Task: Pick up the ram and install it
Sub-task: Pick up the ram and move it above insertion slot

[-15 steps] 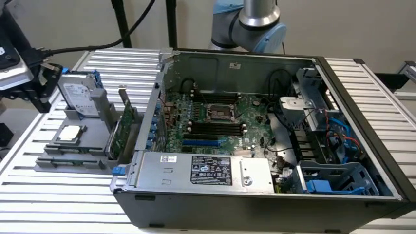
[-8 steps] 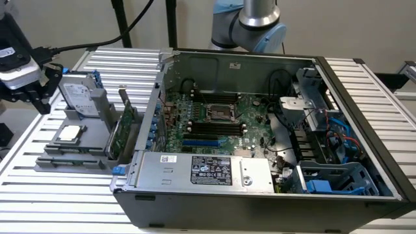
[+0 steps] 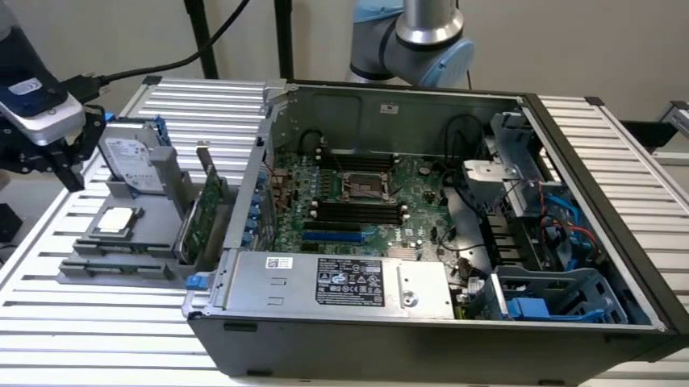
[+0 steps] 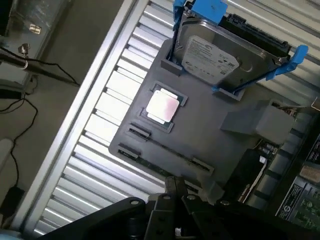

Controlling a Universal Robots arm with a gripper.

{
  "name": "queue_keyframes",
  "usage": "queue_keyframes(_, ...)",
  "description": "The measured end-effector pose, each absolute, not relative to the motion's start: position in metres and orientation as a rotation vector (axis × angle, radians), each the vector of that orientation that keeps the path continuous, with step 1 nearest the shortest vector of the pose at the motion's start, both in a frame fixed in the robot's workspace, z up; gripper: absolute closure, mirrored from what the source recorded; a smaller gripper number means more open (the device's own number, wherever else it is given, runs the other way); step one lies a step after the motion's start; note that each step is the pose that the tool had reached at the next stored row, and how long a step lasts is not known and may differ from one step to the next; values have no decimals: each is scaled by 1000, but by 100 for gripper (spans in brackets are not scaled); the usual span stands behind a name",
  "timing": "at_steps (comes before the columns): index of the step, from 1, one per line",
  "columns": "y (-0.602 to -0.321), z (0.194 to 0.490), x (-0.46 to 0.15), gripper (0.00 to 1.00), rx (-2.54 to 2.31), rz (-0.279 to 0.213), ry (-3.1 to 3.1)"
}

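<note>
The ram (image 4: 152,166) shows as a thin dark-green edge standing in a long slot of the grey holder block (image 4: 210,125), close to my gripper (image 4: 181,196). In the exterior view my gripper (image 3: 45,176) hangs over the left end of the holder (image 3: 119,270), beside the hard drive, with its dark fingers closed and nothing between them. The open computer case (image 3: 431,339) lies at the exterior view's right. On its green motherboard, black memory slots (image 3: 356,212) sit below the processor socket (image 3: 361,184).
The holder also carries a hard drive in a blue frame (image 4: 210,55), a square silver processor chip (image 4: 162,106) and a tall green expansion card (image 3: 199,214). The ribbed metal table (image 3: 97,322) ends just left of the holder. Cables run behind the gripper.
</note>
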State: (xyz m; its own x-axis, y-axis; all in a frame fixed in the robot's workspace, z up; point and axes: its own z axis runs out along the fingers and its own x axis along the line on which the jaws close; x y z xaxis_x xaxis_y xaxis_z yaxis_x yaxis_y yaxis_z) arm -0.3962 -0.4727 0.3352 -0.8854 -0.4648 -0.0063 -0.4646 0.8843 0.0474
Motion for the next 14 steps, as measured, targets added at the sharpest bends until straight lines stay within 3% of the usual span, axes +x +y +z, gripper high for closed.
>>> queue_keyframes(14, -473, 328, -396, 100, 1130, -73, -2919)
